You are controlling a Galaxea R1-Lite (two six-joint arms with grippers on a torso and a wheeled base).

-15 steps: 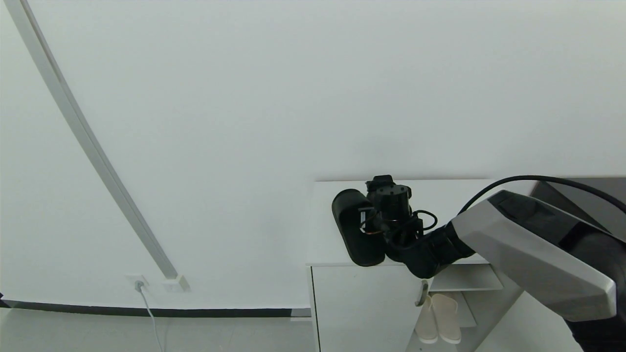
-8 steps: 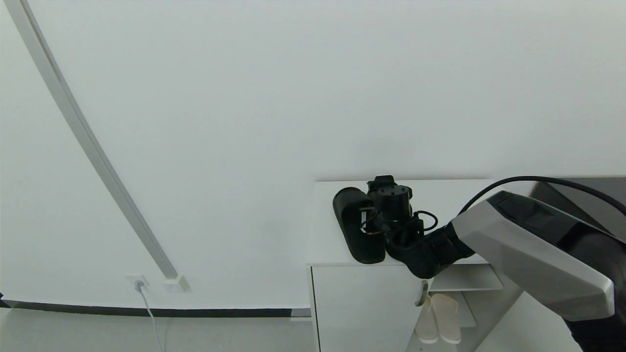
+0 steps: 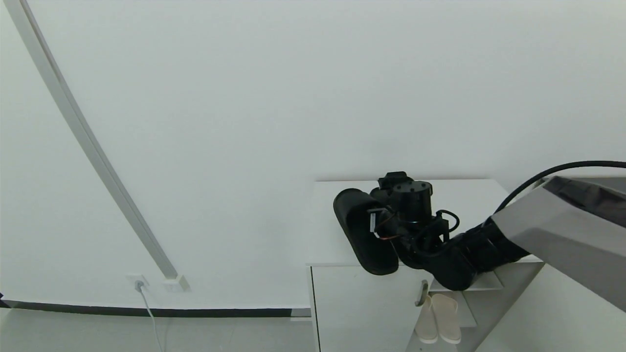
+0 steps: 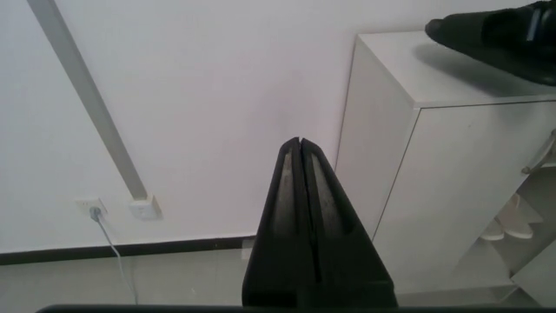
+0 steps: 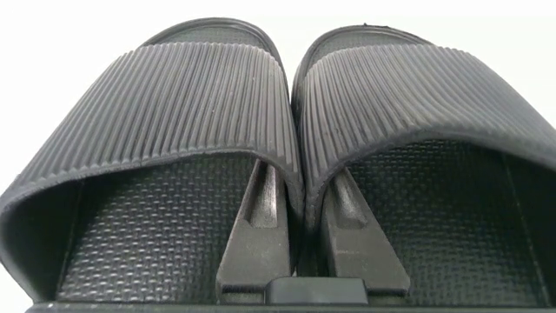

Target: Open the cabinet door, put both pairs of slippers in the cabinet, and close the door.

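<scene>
My right gripper (image 3: 375,222) holds the pair of black slippers (image 3: 364,237) just above the left part of the white cabinet's top (image 3: 323,230). From the right wrist, one finger (image 5: 259,230) sits inside each black slipper (image 5: 174,113), pinching their touching inner walls. The pair hangs tilted, soles down. A pair of white slippers (image 3: 437,318) stands on a lower shelf inside the open right half of the cabinet, and shows again (image 4: 512,222) from the left wrist. My left gripper (image 4: 300,148) hangs shut and empty, out in front of the cabinet's left side.
The cabinet's left door (image 3: 362,313) is closed, with a handle (image 3: 423,292) at its edge. The right door (image 3: 533,318) stands swung open. An upper shelf (image 3: 464,281) is bare. A wall socket with a cable (image 3: 139,284) and a slanted white duct (image 3: 88,142) lie to the left.
My right arm has shifted right and a little higher with the black slippers, which now tilt more. The left gripper's earlier position is not shown.
</scene>
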